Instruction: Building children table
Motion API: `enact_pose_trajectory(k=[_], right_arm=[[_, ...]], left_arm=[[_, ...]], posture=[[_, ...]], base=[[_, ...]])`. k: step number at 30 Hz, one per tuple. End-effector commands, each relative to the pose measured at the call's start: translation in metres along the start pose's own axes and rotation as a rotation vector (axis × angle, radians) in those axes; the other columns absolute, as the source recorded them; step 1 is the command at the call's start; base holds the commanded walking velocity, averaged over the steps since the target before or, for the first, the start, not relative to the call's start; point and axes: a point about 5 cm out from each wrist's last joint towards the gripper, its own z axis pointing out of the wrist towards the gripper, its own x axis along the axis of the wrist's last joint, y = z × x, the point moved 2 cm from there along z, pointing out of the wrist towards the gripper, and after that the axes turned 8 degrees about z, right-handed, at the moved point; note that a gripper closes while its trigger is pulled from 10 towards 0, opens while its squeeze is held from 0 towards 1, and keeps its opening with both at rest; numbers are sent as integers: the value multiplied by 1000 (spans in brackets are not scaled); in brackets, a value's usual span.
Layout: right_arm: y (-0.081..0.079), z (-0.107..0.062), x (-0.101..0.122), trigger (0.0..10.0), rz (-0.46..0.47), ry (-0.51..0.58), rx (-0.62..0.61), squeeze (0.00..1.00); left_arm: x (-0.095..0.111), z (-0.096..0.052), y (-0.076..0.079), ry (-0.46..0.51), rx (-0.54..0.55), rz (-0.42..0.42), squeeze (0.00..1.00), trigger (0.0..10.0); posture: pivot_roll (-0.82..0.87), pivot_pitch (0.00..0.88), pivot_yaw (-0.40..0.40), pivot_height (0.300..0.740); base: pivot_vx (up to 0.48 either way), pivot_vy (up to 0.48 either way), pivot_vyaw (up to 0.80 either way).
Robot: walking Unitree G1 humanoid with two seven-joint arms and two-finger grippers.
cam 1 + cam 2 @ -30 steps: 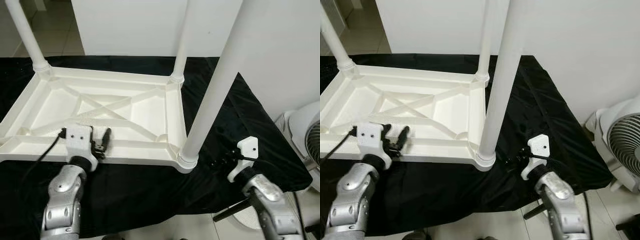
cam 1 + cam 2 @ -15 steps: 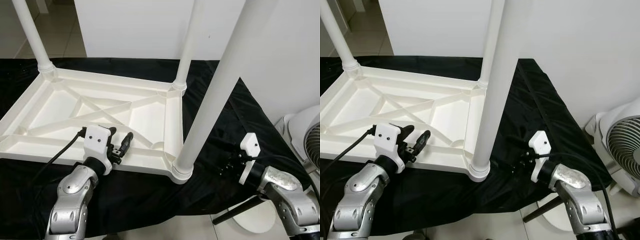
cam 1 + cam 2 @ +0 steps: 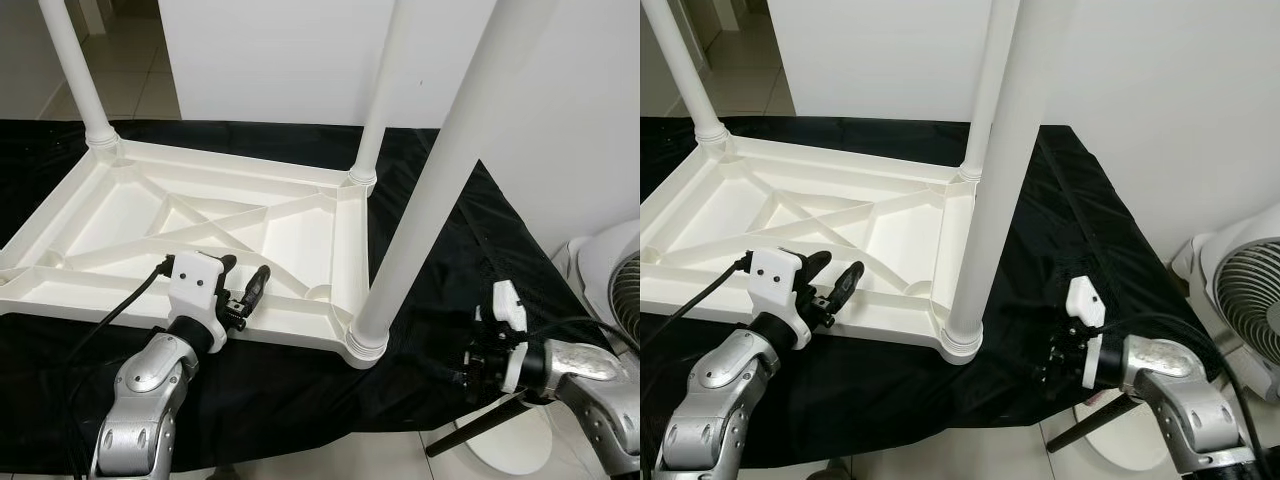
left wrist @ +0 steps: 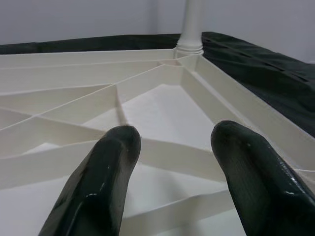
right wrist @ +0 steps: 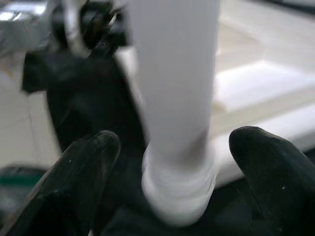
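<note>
Tabletop [image 3: 200, 240] white plastic, upside down on black-draped surface [image 3: 300, 380], ribbed underside up, long axis running left to right across the view, three legs pointing up: near-right leg [image 3: 420, 200], far-right leg [image 3: 375, 100], far-left leg [image 3: 75, 75]. Near-left corner is out of frame, can't tell if a leg is there. Left tool [image 3: 243, 290] fingers spread, empty, over near rim of the top. Right tool [image 3: 478, 352] low over the cloth, right of the near leg base, apart from it. Fan [image 3: 610, 270] at right edge

Right eye: same layout; left tool [image 3: 830, 280] open above rim, right tool [image 3: 1065, 350] beside socket collar of near leg

Left wrist: both fingers [image 4: 98, 182] apart, nothing between, ribs and far-right leg socket ahead

Right wrist: fingers [image 5: 83, 172] wide apart, the near leg [image 5: 172, 98] ahead of them, not yet between them, not touching as far as visible, picture blurred

Handling guess: hollow moulded plastic, light, stiff, smooth so slippery; legs look press-fit, may wobble or pull out if yanked. Best hold is low on the leg near the collar, or on the rim lip
</note>
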Motion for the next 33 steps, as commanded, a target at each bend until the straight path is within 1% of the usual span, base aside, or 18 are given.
enact_pose_trajectory(k=[1, 2, 5, 8, 11, 13, 17, 18, 19, 20, 22, 23, 24, 27, 29, 33], right_arm=[[7, 6, 0, 10000, -22, 12, -38, 0], [7, 6, 0, 10000, -22, 12, -38, 0], [14, 22, 0, 10000, -34, 55, -87, 0], [17, 37, 1, 10000, -20, 91, -105, 0], [18, 43, 0, 10000, -9, 97, -108, 0], [23, 48, 0, 10000, -4, 117, -131, 0], [27, 49, 1, 10000, -8, 137, -149, 0], [50, 45, 8, 10000, -19, 172, -260, 0], [50, 45, 8, 10000, -19, 172, -260, 0], [56, 44, 9, 10000, -22, 181, -289, 0], [56, 44, 9, 10000, -22, 181, -289, 0], [64, 41, 14, 10000, -25, 196, -325, 0], [64, 41, 14, 10000, -25, 196, -325, 0], [77, 36, 20, 10000, -44, 204, -369, 0], [76, 37, 20, 10000, -43, 198, -357, 0], [61, 45, 14, 10000, -35, 185, -326, 0]], left_arm=[[1, 1, 2, -3, 2, 0, 0, 10000], [1, 1, 2, -3, 2, 0, 0, 10000], [2, 2, 4, 2, 3, -2, 0, 10000], [3, 5, 10, 10, -16, 8, 0, 10000], [4, 7, 13, 16, -29, 7, 0, 10000], [4, 10, 19, 22, -49, 13, 0, 10000], [4, 11, 22, 24, -57, 10, 0, 10000], [8, 19, 29, 43, -85, -1, 0, 10000], [8, 19, 29, 43, -85, -1, 0, 10000], [9, 21, 31, 48, -92, -3, 0, 10000], [9, 21, 31, 48, -92, -3, 0, 10000], [10, 23, 33, 56, -101, -6, 0, 10000], [10, 23, 33, 56, -101, -6, 0, 10000], [12, 24, 36, 65, -112, 2, 0, 10000], [11, 23, 37, 64, -115, 5, 0, 10000], [7, 18, 41, 50, -159, 17, 0, 10000]], posture=[[146, 17, -65, 740], [146, 17, -65, 740], [151, 22, -82, 740], [152, 36, -95, 740], [151, 48, -103, 740], [150, 54, -105, 740], [151, 61, -112, 740], [146, 76, -120, 740], [146, 76, -120, 740], [146, 76, -120, 740], [146, 76, -120, 740], [141, 89, -127, 740], [141, 89, -127, 740], [133, 101, -132, 740], [129, 108, -131, 740], [125, 110, -128, 740]], base=[[0, 0, 0], [0, 0, 0], [0, 0, 0], [0, 0, 0], [0, 0, 0], [0, 0, 0], [0, 0, 0], [0, 0, 0], [0, 0, 0], [0, 0, 0], [0, 0, 0], [0, 0, 0], [0, 0, 0], [0, 0, 0], [0, 0, 0], [0, 0, 0]])
